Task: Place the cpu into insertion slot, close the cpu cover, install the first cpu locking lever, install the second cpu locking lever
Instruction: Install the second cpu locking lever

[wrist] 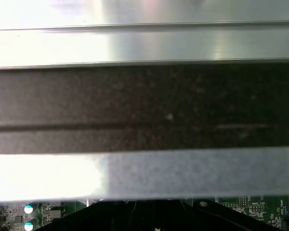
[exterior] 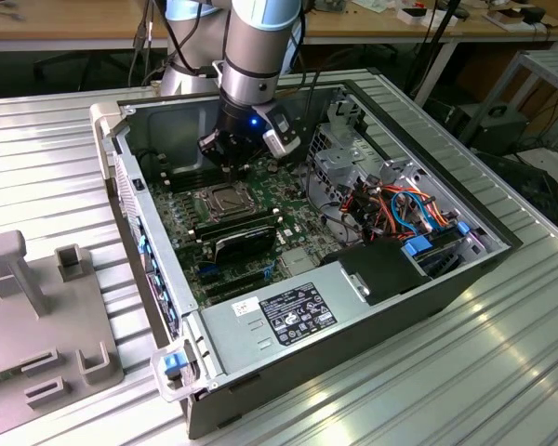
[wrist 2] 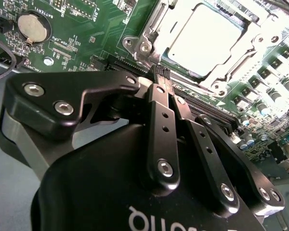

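The pincer hangs low inside the open case, its black fingers drawn together to a narrow tip with nothing between them. In the second wrist view that tip sits just beside the edge of the slot, at a silvery corner of the frame. The cpu lies seated in the slot just beyond the tip, its pale metal top showing through the window of the cover, which lies flat over it. In the exterior view the pincer hovers close above the board, with the slot just below and in front of it. The case rests on a ribbed metal desk.
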`<move>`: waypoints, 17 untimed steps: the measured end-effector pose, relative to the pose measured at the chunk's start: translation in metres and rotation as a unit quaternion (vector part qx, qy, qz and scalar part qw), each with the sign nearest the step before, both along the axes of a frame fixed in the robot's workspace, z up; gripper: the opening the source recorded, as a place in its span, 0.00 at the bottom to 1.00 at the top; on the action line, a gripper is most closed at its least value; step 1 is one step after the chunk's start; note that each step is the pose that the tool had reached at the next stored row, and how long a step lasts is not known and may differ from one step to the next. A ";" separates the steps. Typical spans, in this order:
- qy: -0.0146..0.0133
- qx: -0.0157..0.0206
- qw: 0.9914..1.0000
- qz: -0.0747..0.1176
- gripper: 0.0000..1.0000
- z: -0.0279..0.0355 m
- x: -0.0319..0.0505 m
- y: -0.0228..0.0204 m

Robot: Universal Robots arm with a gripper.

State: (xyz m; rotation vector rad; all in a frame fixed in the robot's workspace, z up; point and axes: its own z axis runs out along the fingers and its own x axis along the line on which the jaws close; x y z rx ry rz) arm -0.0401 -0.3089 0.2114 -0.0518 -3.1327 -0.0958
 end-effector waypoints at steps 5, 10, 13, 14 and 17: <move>0.000 0.000 1.000 0.000 0.11 -0.0001 0.0000 -0.0103; 0.000 0.000 1.000 0.000 0.11 0.0015 -0.0001 -0.0152; 0.000 0.000 1.000 0.000 0.11 0.0043 0.0005 -0.0153; 0.000 0.000 1.000 0.000 0.11 0.0046 0.0011 -0.0153; 0.000 -0.001 1.000 0.000 0.11 0.0048 0.0059 -0.0155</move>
